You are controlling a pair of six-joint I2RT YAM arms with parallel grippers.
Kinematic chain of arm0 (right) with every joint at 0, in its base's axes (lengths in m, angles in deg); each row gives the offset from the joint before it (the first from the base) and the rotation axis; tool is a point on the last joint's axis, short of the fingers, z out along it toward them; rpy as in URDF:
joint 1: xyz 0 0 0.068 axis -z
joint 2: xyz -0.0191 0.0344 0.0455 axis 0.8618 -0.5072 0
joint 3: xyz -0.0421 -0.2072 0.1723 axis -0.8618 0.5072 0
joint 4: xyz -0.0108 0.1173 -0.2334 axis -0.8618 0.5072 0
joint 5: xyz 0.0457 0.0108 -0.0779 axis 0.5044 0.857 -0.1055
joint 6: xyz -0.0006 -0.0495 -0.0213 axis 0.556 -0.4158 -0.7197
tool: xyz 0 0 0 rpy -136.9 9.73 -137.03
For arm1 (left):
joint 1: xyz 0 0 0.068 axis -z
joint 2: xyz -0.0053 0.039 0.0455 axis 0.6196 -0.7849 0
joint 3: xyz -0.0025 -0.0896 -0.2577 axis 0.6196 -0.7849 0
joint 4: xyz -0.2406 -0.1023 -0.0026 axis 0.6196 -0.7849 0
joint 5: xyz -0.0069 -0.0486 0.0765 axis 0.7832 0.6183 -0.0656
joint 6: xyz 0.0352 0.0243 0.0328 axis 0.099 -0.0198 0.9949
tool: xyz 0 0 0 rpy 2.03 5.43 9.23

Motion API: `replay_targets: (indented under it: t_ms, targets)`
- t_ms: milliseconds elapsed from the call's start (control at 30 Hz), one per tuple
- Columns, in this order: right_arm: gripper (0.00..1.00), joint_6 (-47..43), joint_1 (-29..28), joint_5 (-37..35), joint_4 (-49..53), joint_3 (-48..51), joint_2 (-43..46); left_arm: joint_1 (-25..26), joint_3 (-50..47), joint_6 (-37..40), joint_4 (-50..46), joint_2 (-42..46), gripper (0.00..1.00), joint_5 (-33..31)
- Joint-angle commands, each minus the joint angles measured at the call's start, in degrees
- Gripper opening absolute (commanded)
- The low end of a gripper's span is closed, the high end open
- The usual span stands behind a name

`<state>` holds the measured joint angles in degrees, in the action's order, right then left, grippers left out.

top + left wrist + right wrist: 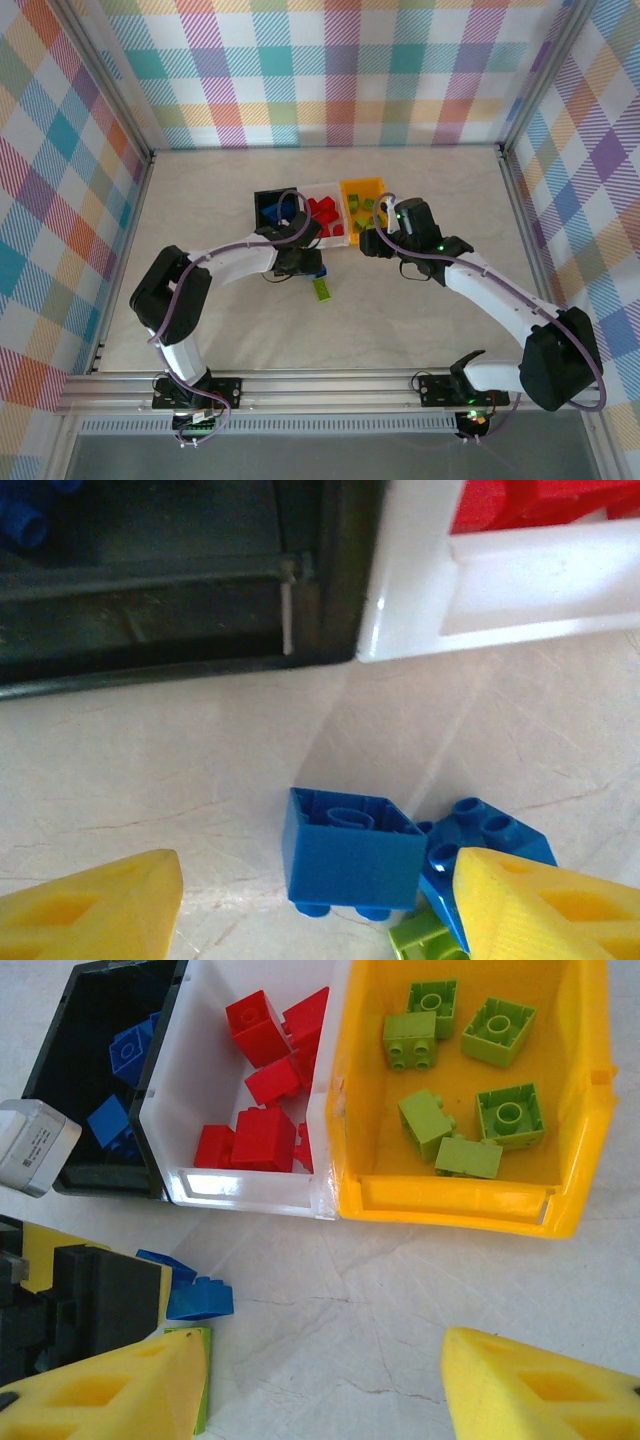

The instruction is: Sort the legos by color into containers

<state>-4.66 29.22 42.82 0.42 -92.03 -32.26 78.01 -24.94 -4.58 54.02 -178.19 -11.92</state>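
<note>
Where three open bins stand side by side in a row at the far middle of the pale worktop (400,330), most bricks already lie sorted by colour. Seen from the right wrist, the black bin (70,1050) on the left holds blue bricks (128,1052), the white bin (250,1192) in the middle holds red bricks (262,1140), and the yellow bin (450,1205) on the right holds six lime green bricks (497,1030). Three bricks lie loose on the worktop just in front of the black and white bins: a blue brick (345,855) lying on its side, a second blue brick (490,835) touching it with studs up, and a lime green brick (428,940) just beside that one. The left jaws are spread wide, low over these loose bricks; the blue brick on its side sits in the gap between the yellow pads (100,905), pinched by neither. The right jaws are also spread apart with nothing between them, above bare worktop in front of the white and yellow bins
</note>
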Motion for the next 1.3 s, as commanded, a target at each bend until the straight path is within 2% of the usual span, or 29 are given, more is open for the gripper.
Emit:
replay_targets:
  t_ms: [0,100,367,767,1033,1167,1267]
  targets:
    - [0.64,0.55,0.26,0.03,-1.51,1.18,1.02,0.97,1.62,0.13,0.38,0.53,0.74,-0.03]
    - [0.64,0.46,0.33,0.11,-1.44,1.45,1.16,0.85,2.53,0.27,-0.68,-1.28,0.74,-1.63]
    - [0.64,0.41,0.32,-0.12,-0.93,2.59,2.87,0.62,5.01,0.12,-2.25,-6.42,0.56,-3.4]
    - [0.64,0.63,0.36,-0.06,-1.71,2.4,2.55,0.53,0.85,-0.57,-2.7,-2.43,0.33,-4.38]
    - [0.64,0.89,0.35,0.18,-1.63,2.77,2.79,-0.22,3.4,-0.01,-7.46,6.31,0.3,-7.33]
    - [0.64,1.18,0.28,0.64,-2.1,3.5,2.69,-5.65,7.83,1.78,-10.35,8.03,0.3,-7.81]
    - [0.65,1.47,0.32,0.98,-2.4,4.0,2.29,-8.79,13.05,4.57,-12.81,5.61,0.3,-10.93]
